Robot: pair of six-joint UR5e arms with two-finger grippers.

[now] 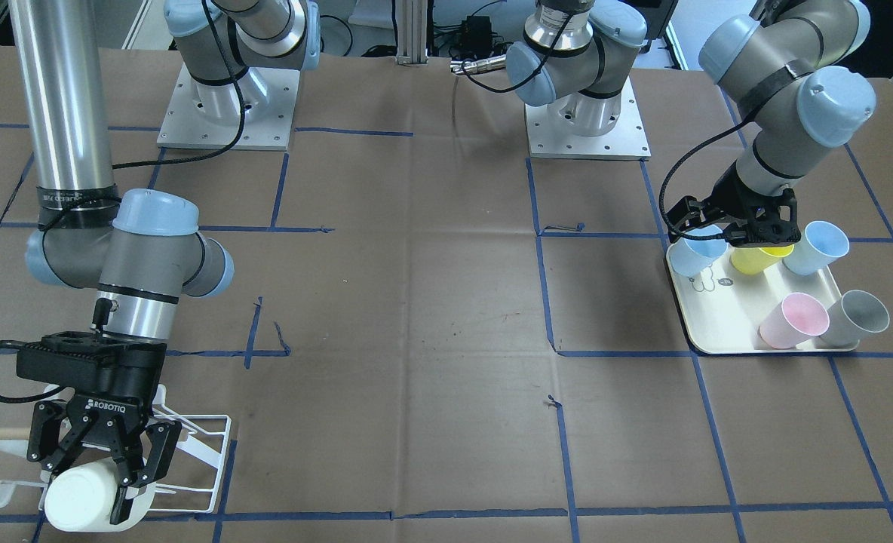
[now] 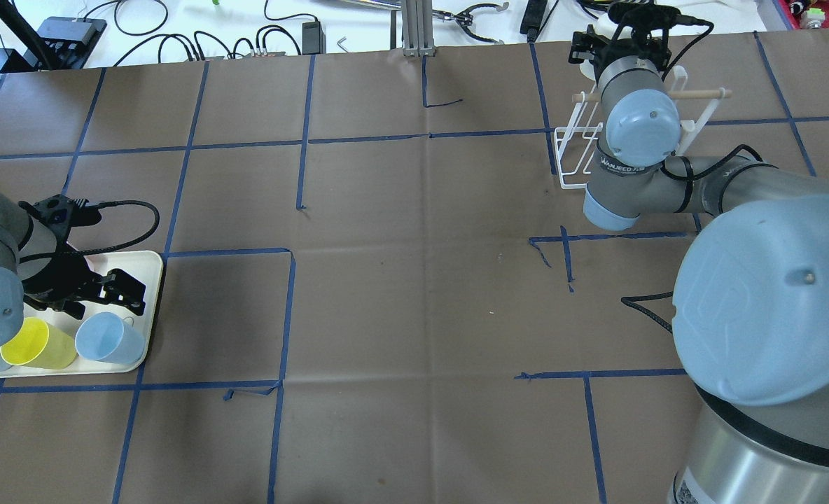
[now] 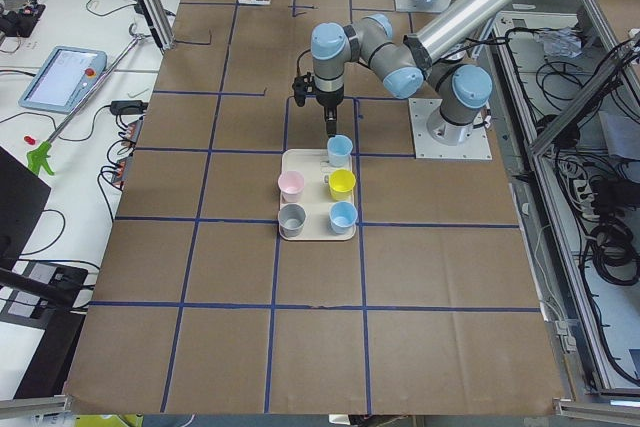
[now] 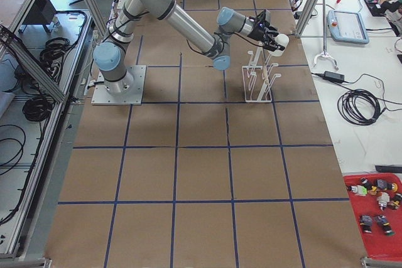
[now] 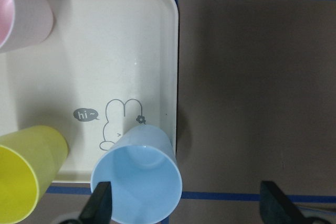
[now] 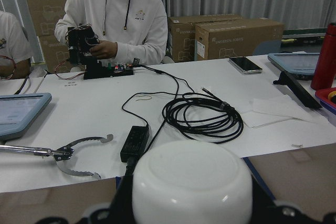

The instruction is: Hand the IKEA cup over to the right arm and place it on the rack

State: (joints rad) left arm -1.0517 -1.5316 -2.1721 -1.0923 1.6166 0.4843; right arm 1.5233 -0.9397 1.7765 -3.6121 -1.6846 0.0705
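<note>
Watching the right gripper [image 1: 107, 464] pinch the white IKEA cup [image 1: 77, 499] at the outer edge of the white wire rack [image 1: 190, 452], I worried a misaligned release would let it glance off a prong and roll away, while the left gripper [image 2: 124, 290] hung spread, well apart from that rack.

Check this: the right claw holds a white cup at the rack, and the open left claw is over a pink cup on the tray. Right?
No: the left claw is over a blue cup, not pink; the left wrist view shows it. The rest stands.
</note>
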